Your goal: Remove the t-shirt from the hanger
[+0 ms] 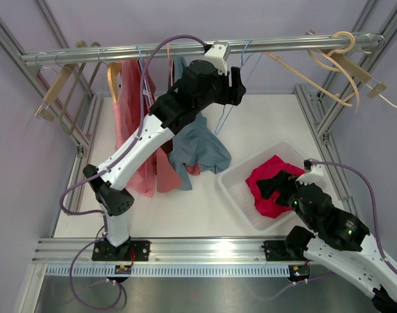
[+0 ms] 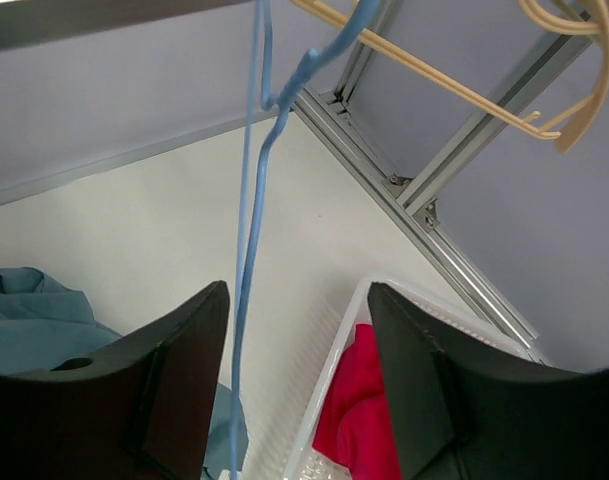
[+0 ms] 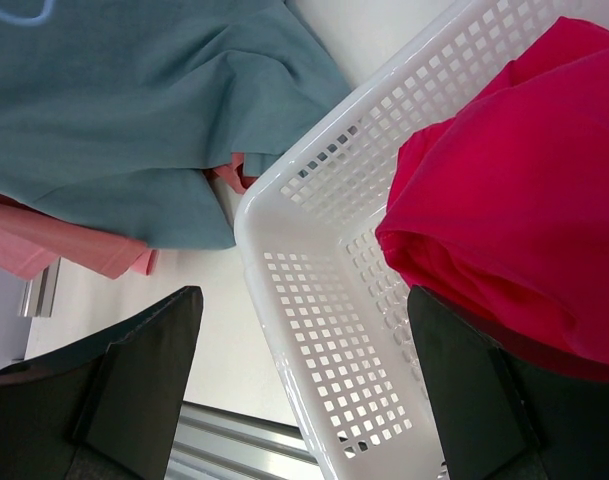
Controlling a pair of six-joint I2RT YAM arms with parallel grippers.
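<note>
A teal t-shirt [image 1: 199, 149] hangs below the rail [image 1: 283, 43], bunched behind my left arm. It also shows in the left wrist view [image 2: 29, 318] and the right wrist view [image 3: 134, 110]. A thin blue hanger [image 1: 232, 98] hooks on the rail and slants down toward the shirt. In the left wrist view the hanger wire [image 2: 248, 220] runs between my open fingers, close to the left finger [image 2: 174, 390]. My left gripper [image 1: 239, 86] [image 2: 296, 300] is raised near the rail, open. My right gripper [image 1: 276, 186] [image 3: 304, 300] is open and empty over the red shirt in the basket.
A white basket [image 1: 240, 195] [image 3: 314, 330] at right holds a red t-shirt [image 1: 270, 186] [image 3: 524, 190]. Pink shirts [image 1: 136, 124] hang at left on a wooden hanger. Empty wooden hangers [image 1: 341, 62] hang at the rail's right end, others [image 1: 61, 85] at its left. Frame posts border both sides.
</note>
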